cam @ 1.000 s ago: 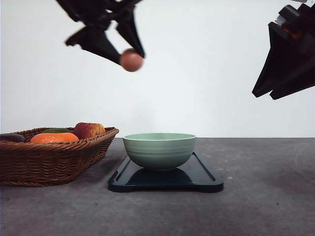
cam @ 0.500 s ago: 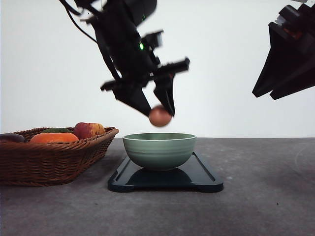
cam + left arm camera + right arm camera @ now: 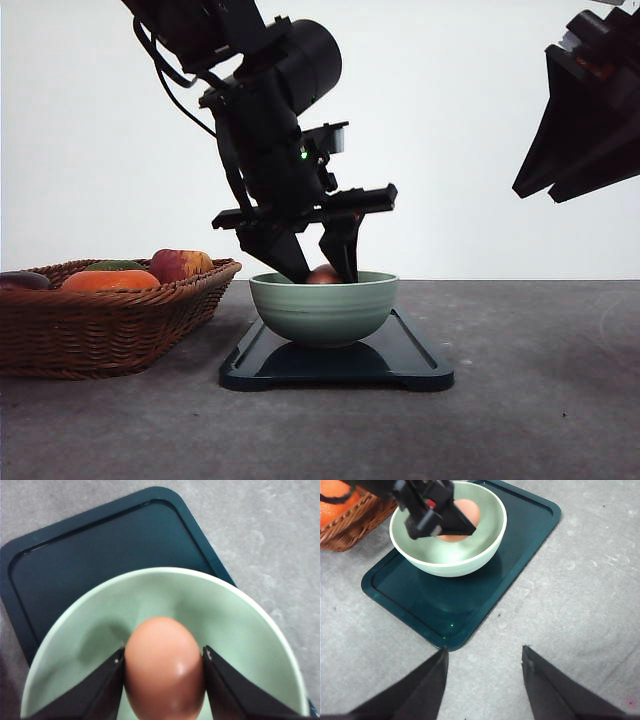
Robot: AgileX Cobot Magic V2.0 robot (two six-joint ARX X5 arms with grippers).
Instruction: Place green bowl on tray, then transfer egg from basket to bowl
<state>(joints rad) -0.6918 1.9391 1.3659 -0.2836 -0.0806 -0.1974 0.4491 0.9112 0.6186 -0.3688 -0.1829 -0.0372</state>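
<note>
The pale green bowl (image 3: 323,310) stands on the dark tray (image 3: 410,362) in the middle of the table. My left gripper (image 3: 322,272) reaches down into the bowl, shut on the reddish-brown egg (image 3: 165,670). In the left wrist view both fingers (image 3: 100,690) press the egg's sides, just inside the bowl's rim. Whether the egg touches the bowl's floor I cannot tell. The wicker basket (image 3: 100,330) sits at the left. My right gripper (image 3: 482,680) hangs open and empty, high at the right, over bare table beside the tray (image 3: 485,590).
In the basket lie an apple (image 3: 180,265), an orange fruit (image 3: 110,281), a green item and a dark one at the far left. Grey tabletop (image 3: 540,400) spreads to the right of the tray and in front of it.
The left arm has carried the egg from high at the left down and to the right, and lowered it into the bowl. The right arm has stayed still.
</note>
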